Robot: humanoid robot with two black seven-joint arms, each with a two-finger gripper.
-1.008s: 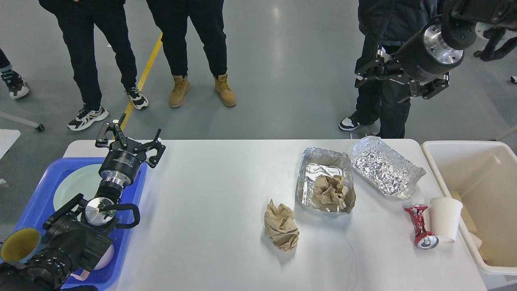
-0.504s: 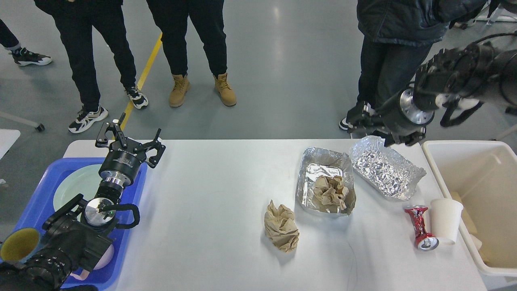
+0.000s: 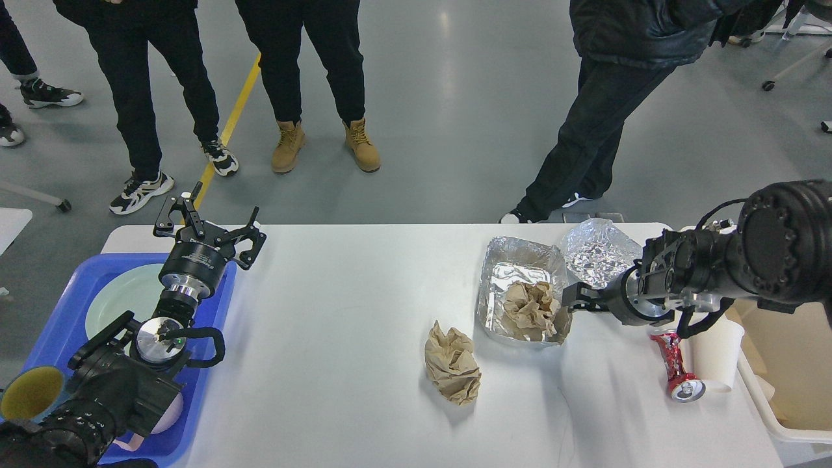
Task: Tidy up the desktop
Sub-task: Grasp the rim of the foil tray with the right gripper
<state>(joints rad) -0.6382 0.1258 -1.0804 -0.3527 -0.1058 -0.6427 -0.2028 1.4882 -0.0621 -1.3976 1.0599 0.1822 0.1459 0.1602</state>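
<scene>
The white desktop (image 3: 338, 338) carries a loose crumpled brown paper ball (image 3: 453, 365) near its middle. Behind it lies a foil tray (image 3: 513, 270) holding another brown paper wad (image 3: 532, 305). A second, crinkled foil tray (image 3: 598, 250) at the back right is partly hidden by my right arm. A crushed red can (image 3: 676, 367) and a white paper cup (image 3: 718, 357) stand at the right. My right gripper (image 3: 577, 299) hangs low beside the first foil tray's right edge; its fingers are too dark to tell apart. My left gripper (image 3: 211, 220) is open over the far left corner, holding nothing.
A cream bin (image 3: 796, 390) stands off the right edge. At the left, a blue tray (image 3: 65, 315) holds a pale green plate (image 3: 123, 292) and a yellow-lined cup (image 3: 29, 393). Several people stand just beyond the far edge.
My right arm has swung down from high at the back right to just above the table, its gripper now beside the foil tray. The left arm has not moved.
</scene>
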